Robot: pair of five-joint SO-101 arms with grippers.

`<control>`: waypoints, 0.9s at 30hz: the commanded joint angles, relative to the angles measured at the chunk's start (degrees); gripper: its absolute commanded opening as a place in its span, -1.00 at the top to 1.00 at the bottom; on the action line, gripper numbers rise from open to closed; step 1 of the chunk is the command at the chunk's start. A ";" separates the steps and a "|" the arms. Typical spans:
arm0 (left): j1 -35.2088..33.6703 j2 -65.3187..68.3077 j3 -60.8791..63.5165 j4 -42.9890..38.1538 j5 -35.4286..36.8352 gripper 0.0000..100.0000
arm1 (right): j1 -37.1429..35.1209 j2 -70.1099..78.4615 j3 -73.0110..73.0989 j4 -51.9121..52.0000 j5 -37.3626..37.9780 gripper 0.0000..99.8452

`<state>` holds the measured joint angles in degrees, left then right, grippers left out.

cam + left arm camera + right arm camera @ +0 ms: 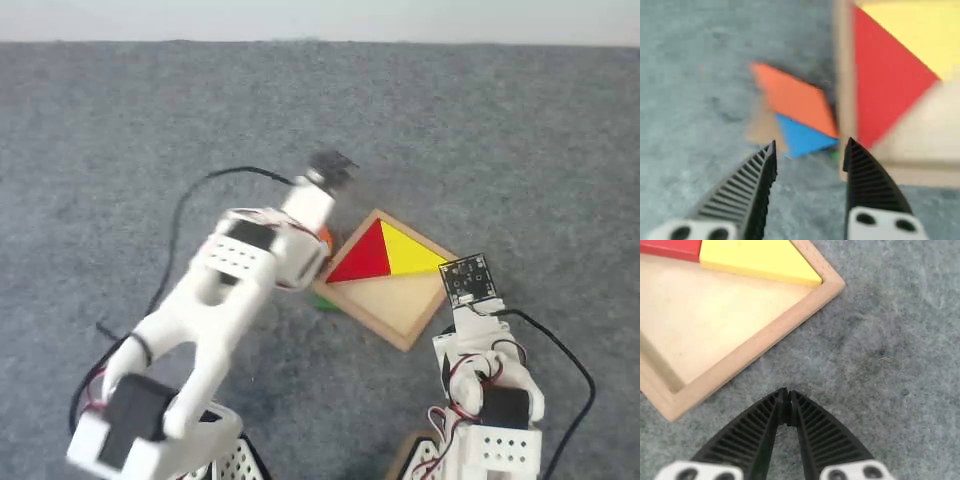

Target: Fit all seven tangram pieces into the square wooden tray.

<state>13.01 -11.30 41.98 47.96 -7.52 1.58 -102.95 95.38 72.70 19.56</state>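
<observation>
The square wooden tray lies on the grey carpet and holds a red triangle and a yellow triangle. Just outside the tray's wall lie an orange parallelogram and a blue triangle, with a sliver of green beside them. My left gripper is open, its fingers hanging over the blue piece with nothing between them. My right gripper is shut and empty over the carpet, close to the tray's corner. The yellow triangle sits in the far corner.
Grey carpet spreads widely to the left and back. Black cables trail from both arms. A wooden object's edge pokes out near the right arm's base.
</observation>
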 commanded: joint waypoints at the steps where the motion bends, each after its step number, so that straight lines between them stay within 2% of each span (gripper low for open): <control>1: -1.93 -2.73 -0.40 -3.69 6.42 0.58 | -0.31 -1.10 1.05 0.75 -0.09 0.98; 7: -2.11 8.44 -7.25 -5.63 15.74 0.57 | -0.31 -1.10 1.05 0.75 -0.09 0.98; 9: -1.85 13.36 -10.51 -5.63 16.88 0.57 | -0.31 -1.10 1.05 0.75 -0.09 0.98; 13: -2.20 19.87 -16.04 -4.40 15.30 0.49 | -0.31 -1.10 1.05 0.75 -0.09 0.98; 19: -2.46 23.56 -19.21 -1.67 11.08 0.48 | -0.31 -1.10 1.05 0.75 -0.09 0.98; 27: -5.19 28.13 -25.19 5.71 9.49 0.49 | -0.31 -1.10 1.05 0.75 -0.09 0.98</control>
<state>9.49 16.92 20.00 51.03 3.65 1.58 -102.95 95.38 72.70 19.56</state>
